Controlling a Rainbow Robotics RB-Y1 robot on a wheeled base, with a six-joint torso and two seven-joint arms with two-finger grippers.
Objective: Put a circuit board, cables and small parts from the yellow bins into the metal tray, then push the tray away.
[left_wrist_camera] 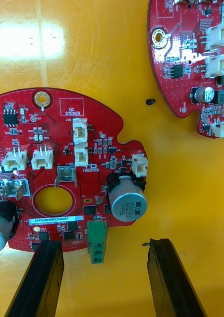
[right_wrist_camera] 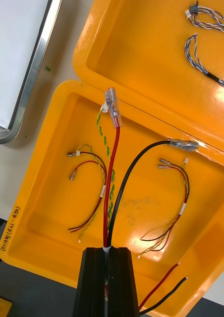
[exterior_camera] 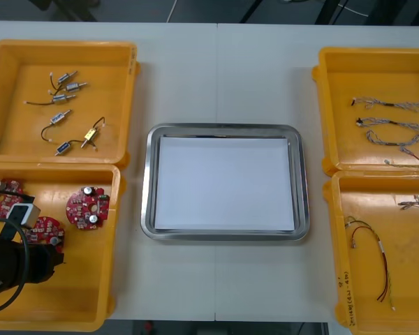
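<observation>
While my left gripper (left_wrist_camera: 103,245) hangs with its fingers (left_wrist_camera: 40,277) spread wide over the near-left yellow bin (exterior_camera: 105,279), at 8 o'clock from the metal tray (exterior_camera: 223,128), a round red circuit board (left_wrist_camera: 67,168) lies flat on the bin floor just ahead of the fingertips. Its green connector (left_wrist_camera: 96,237) reaches into the gap between them, touching neither. A second board (left_wrist_camera: 191,54) lies close by, apart from the first.

I have the right gripper (right_wrist_camera: 108,250) clamped on a red and black cable (right_wrist_camera: 112,173). Its two strands rise from between the fingers to clear end plugs (right_wrist_camera: 112,106), over the near-right bin (right_wrist_camera: 47,198) at 4 o'clock from the tray. Loose cables (right_wrist_camera: 103,190) lie on that bin's floor.

The tray sits mid-table (exterior_camera: 195,70), white inside. Small metal parts (exterior_camera: 63,115) lie in the far-left bin (exterior_camera: 112,63) at 10 o'clock, and twisted blue and white cables (exterior_camera: 387,103) lie in the far-right bin (exterior_camera: 335,84) at 2 o'clock.
</observation>
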